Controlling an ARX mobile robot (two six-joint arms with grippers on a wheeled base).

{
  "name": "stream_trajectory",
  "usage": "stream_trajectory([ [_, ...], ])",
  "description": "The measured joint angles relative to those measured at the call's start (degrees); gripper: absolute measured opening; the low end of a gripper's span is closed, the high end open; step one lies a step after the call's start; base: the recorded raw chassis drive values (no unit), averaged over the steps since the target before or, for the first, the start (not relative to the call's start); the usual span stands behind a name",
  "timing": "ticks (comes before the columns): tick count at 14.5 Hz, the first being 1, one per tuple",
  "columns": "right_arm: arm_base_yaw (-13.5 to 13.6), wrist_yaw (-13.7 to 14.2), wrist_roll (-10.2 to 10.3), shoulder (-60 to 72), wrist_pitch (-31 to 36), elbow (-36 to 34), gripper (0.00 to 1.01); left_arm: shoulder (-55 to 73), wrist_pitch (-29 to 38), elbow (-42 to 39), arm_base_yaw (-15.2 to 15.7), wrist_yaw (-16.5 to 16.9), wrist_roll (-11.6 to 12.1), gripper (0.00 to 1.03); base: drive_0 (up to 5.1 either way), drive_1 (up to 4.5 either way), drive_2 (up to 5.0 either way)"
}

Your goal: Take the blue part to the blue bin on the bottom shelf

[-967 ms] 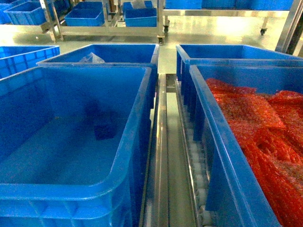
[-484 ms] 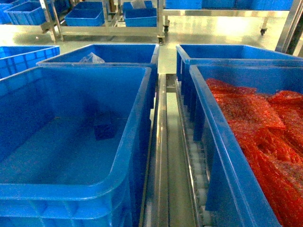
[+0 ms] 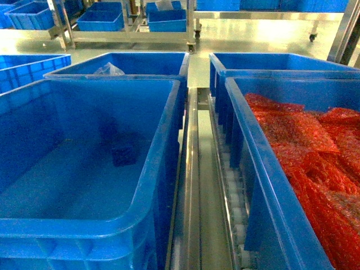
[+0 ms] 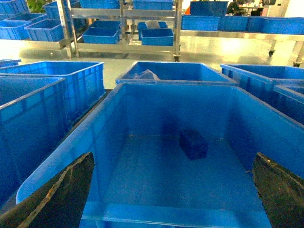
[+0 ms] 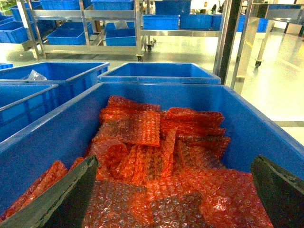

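Sitting loose on the floor of the blue bin [image 4: 118, 109], the blue part [image 4: 193, 144] is looking delivered, since the left gripper [image 4: 173, 190] is hanging spread and empty at the near rim while the right gripper [image 5: 173, 190] is hanging equally released over the crate of red bags [image 5: 156, 161].

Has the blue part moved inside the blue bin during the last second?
No. In the head view the blue part lies on the floor of the blue bin at the same spot, equally far from the bin's far wall.
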Motion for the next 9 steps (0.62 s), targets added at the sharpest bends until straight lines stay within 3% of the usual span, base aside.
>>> stream_trajectory([
  [9, 0.00, -0.02, -0.02, 0.00, 0.00, 0.00, 0.98, 0.00, 0.00, 0.00, 0.00, 0.00, 0.00, 0.98, 0.0, 0.00, 0.0],
])
